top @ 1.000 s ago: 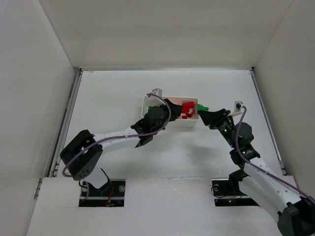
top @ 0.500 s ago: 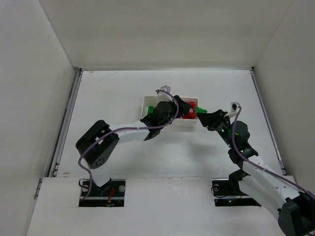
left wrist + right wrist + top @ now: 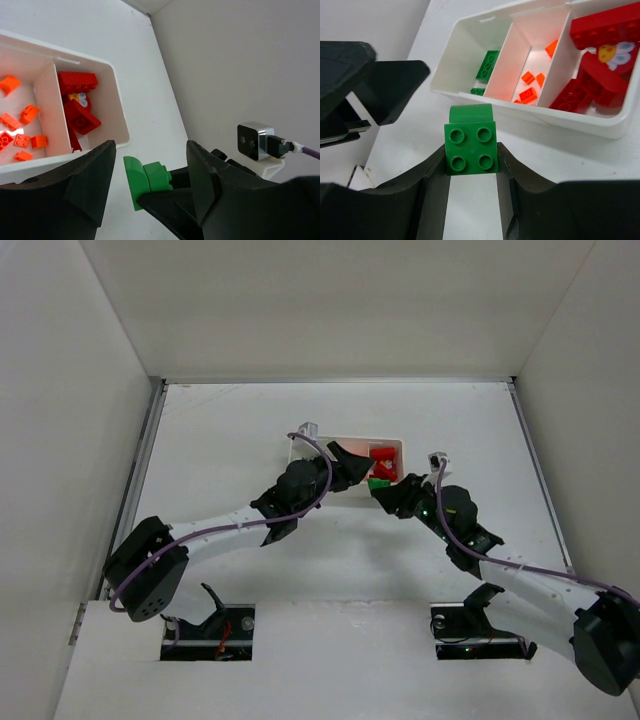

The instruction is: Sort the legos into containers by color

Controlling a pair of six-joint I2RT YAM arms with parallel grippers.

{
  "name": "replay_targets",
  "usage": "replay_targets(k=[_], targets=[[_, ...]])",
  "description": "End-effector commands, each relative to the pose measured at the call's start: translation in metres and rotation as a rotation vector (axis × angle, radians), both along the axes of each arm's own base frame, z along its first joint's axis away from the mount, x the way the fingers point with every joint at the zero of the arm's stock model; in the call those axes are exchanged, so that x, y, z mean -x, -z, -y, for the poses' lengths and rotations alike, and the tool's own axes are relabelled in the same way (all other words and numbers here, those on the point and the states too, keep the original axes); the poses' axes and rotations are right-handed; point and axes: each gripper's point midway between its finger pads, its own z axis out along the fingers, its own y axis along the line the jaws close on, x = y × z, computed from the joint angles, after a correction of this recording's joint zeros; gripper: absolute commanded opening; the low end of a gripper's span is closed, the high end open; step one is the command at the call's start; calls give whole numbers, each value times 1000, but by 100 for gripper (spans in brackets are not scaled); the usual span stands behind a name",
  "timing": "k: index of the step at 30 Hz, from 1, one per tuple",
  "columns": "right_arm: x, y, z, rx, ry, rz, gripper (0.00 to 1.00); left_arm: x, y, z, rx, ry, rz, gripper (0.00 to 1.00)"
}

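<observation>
My right gripper (image 3: 471, 152) is shut on a green lego (image 3: 471, 145), a studded block joined to a curved piece, held just in front of the white tray (image 3: 580, 122). From above, that green lego (image 3: 378, 483) hangs at the tray's near side. My left gripper (image 3: 150, 150) is open, and the green lego (image 3: 147, 177) shows between its fingers (image 3: 85, 185) without touching them. The tray's left container holds green legos (image 3: 489, 65), the middle one orange pieces (image 3: 530, 85), the right one red legos (image 3: 600, 60).
The tray (image 3: 392, 444) sits mid-table with both arms meeting at its near side. My left gripper (image 3: 348, 462) hangs over the tray's middle. White enclosure walls stand on the left, the right and at the back.
My right gripper has carried the green lego leftward, from the tray's right end to its near side. The left gripper has opened wider and now points at that lego.
</observation>
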Motion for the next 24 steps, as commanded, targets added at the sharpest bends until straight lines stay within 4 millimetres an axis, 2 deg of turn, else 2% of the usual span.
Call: replay_targets(k=[1,9,24], targets=[[-7,-41,-11,-28,-4,135,22,9,3,0,16,32,-33,55],[-6,-40,-16,-11,-10,143,22,9,18,-2,-30,22,-107,52],[1,-42,-29,22,-39,172,23,19,22,23,14,78,-187,41]])
